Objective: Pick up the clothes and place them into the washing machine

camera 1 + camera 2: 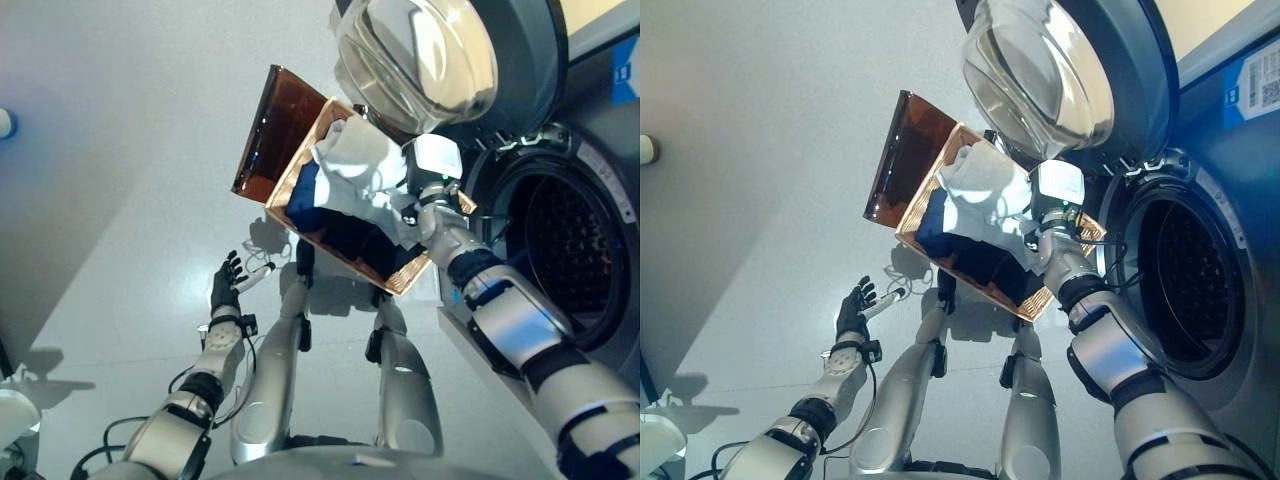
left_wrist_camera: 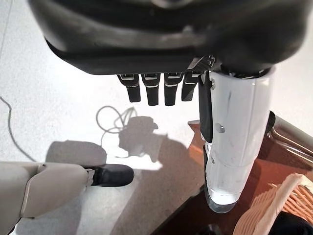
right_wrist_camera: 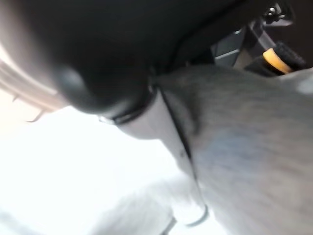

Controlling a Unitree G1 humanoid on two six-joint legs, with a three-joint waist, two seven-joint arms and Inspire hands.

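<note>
One washing machine (image 1: pixel 585 250) fills the right side of the head views, its round drum opening facing the robot and its single glass-bowled door (image 1: pixel 420 60) swung open above the basket. On the pale floor (image 1: pixel 130 200) in front of it sits one woven basket (image 1: pixel 330 240), light at the rim, with one brown translucent lid (image 1: pixel 275 130) standing open at its edge on the side away from the machine.

Two pieces of clothing lie in the basket — a white garment (image 1: pixel 980 185) piled on top nearer the machine, and a dark blue one (image 1: pixel 940 225) under and beside it. Neither is in the drum.

The right hand (image 1: pixel 1052 215) reaches into the basket at the white garment. Its wrist view shows only the white-covered thumb lying along pale cloth; the fingers are buried out of sight, so whether they have closed on the cloth cannot be told.

The left hand (image 1: pixel 228 285) hangs over bare floor, well apart from the basket — its fingers straight and spread, the white-covered thumb standing out to the side, holding and touching nothing. The robot's own dark foot (image 2: pixel 110 175) and pale leg show in the left wrist view.
</note>
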